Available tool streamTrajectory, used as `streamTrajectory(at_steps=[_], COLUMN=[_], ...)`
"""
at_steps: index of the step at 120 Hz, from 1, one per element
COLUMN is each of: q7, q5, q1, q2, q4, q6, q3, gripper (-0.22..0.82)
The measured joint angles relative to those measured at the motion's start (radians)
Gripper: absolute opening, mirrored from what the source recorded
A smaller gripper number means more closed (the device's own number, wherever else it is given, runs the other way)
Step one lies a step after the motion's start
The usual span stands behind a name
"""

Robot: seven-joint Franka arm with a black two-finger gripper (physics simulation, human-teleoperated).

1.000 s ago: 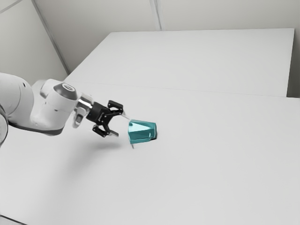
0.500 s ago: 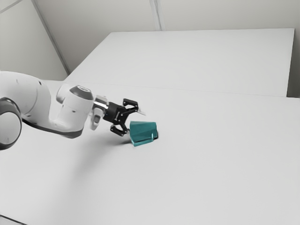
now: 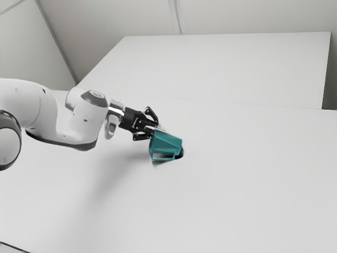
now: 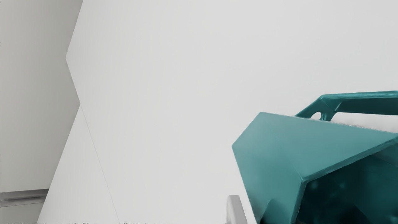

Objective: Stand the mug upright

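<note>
Mug (image 3: 167, 142), teal, one: shifted toward exterior view's right, newly skewed, not upright. Jaws: at rim (image 4: 348, 160); clenched or released, cannot tell. Righting: barely begun, likely.

The mug (image 3: 166, 141) (teal, faceted) is tipped sideways, mouth toward the exterior view's left.

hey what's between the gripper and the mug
Nothing that I can see: in the exterior view, the gripper reaches right up to the teal mug, with no gap showing between them. Whether they touch, I can't tell.
</note>
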Motion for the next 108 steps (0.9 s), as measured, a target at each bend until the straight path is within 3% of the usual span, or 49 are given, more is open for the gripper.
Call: streamTrajectory(at_steps=[19,46,80,108], q7=[0.0,0.0,0.0,0.0], q5=[0.006,0.049,0.684,1.222], q1=[-0.008,-0.022,-0.025,-0.001], q2=[0.003,-0.025,-0.24,-0.35], q4=[0.009,0.009,-0.023,-0.135], q6=[0.013,0.06,0.036,-0.087], q3=[-0.012,-0.05,-0.055,-0.127], gripper=[-0.13,-0.16,-0.18,-0.18])
